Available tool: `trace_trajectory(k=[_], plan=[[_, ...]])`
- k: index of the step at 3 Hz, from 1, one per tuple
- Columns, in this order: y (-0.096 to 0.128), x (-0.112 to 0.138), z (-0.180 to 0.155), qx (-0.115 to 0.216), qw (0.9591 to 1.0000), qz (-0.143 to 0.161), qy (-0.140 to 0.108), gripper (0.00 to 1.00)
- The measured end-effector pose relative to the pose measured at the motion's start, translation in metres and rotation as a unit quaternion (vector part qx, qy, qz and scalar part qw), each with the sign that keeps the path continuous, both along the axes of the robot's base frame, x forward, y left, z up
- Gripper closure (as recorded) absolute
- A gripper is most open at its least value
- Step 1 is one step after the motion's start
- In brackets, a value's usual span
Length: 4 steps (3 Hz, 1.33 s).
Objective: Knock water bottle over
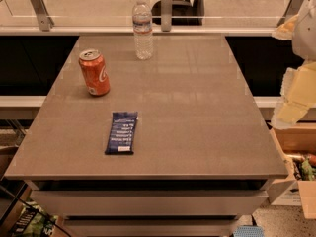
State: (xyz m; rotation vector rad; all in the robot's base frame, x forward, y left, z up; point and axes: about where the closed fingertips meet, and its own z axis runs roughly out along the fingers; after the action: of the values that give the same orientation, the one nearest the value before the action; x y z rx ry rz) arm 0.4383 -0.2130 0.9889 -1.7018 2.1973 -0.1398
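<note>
The water bottle (142, 29) is a slim clear ribbed plastic bottle with a white cap and a white-blue label band. It stands upright near the far edge of the grey table (197, 112), left of centre. My gripper (294, 97) shows as pale yellowish and white parts at the right edge of the view. It is beyond the table's right side, far from the bottle, and touches nothing.
An orange soda can (94, 73) stands upright on the table's left side, in front of the bottle. A dark blue snack packet (121, 132) lies flat nearer the front. A glass railing (98, 9) runs behind the table. An open cardboard box (298, 172) sits at the lower right.
</note>
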Motion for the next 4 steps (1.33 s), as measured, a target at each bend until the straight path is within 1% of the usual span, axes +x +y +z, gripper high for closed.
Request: trace_trajectory(k=[1,2,3,4], plan=[[0.000,0.000,0.001,0.001,1.0000,-0.001,-0.002,0.00],[0.000,0.011,0.007,0.028,0.9989,-0.029,-0.022,0.00],[-0.003,0.027,0.015,0.086,0.9921,-0.075,-0.052,0.00],[-0.001,0.047,0.020,0.155,0.9779,-0.114,-0.082,0.00]])
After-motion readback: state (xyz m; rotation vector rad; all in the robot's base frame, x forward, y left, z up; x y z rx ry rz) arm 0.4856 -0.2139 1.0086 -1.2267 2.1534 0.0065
